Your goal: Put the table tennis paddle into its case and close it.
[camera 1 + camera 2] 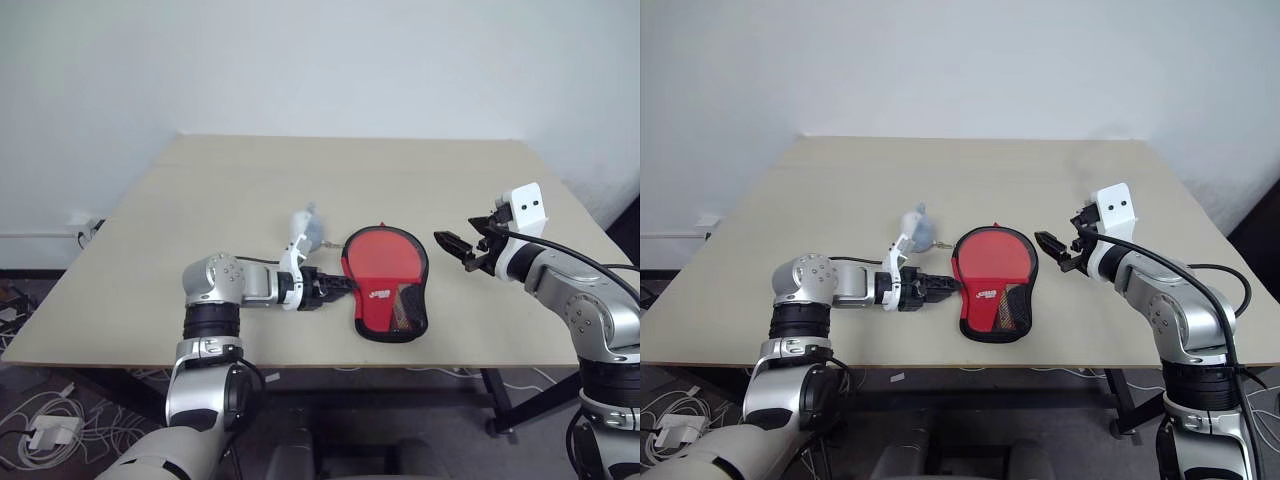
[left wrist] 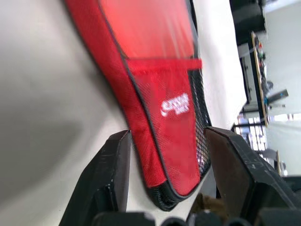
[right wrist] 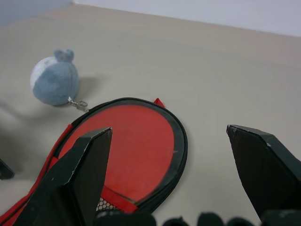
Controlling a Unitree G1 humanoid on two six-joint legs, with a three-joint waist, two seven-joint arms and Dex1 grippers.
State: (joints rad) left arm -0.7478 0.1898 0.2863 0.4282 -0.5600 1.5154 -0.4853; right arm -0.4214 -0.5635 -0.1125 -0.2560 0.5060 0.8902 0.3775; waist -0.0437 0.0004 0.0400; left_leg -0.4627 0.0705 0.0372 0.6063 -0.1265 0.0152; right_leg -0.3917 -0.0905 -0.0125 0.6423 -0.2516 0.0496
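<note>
Beside case [image 1: 388, 282], left gripper [image 1: 338, 286] pointing level

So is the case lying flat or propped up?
Flat: the case lies red face up on the table, its rim resting on the surface.
</note>
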